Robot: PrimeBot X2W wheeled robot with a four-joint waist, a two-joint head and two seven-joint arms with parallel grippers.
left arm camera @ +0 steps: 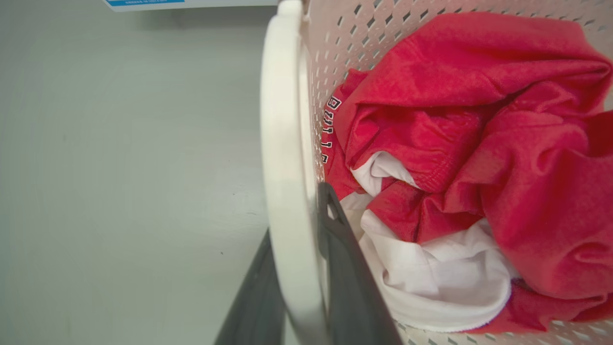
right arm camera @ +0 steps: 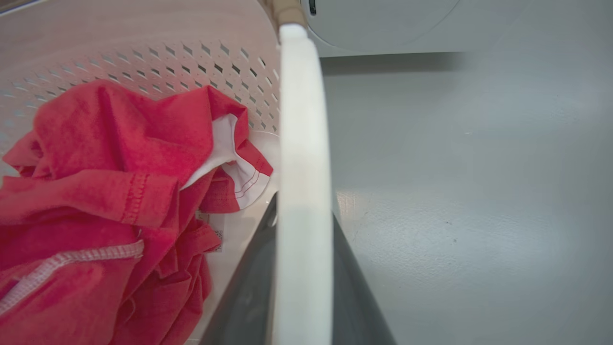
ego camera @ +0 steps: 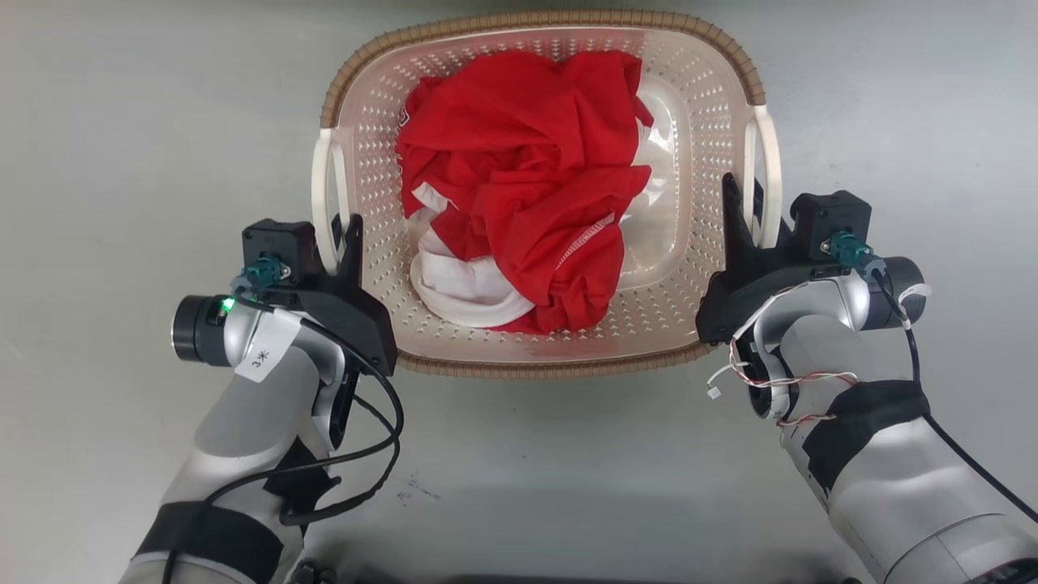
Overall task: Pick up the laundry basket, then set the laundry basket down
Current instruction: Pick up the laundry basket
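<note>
One laundry basket (ego camera: 535,369), two end effectors (ego camera: 342,235) (ego camera: 744,195)

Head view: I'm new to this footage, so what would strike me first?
The red clothes heaped in the laundry basket, centred on the grey floor. Then the left gripper and right gripper, each closed on one of the white side handles.

left gripper (left arm camera: 297,211): fingers close either side of white handle (left arm camera: 282,120) | laundry basket (left arm camera: 335,43): red garment (left arm camera: 479,120) over white garment (left arm camera: 431,273) | grey floor (left arm camera: 119,167) on the left
</note>
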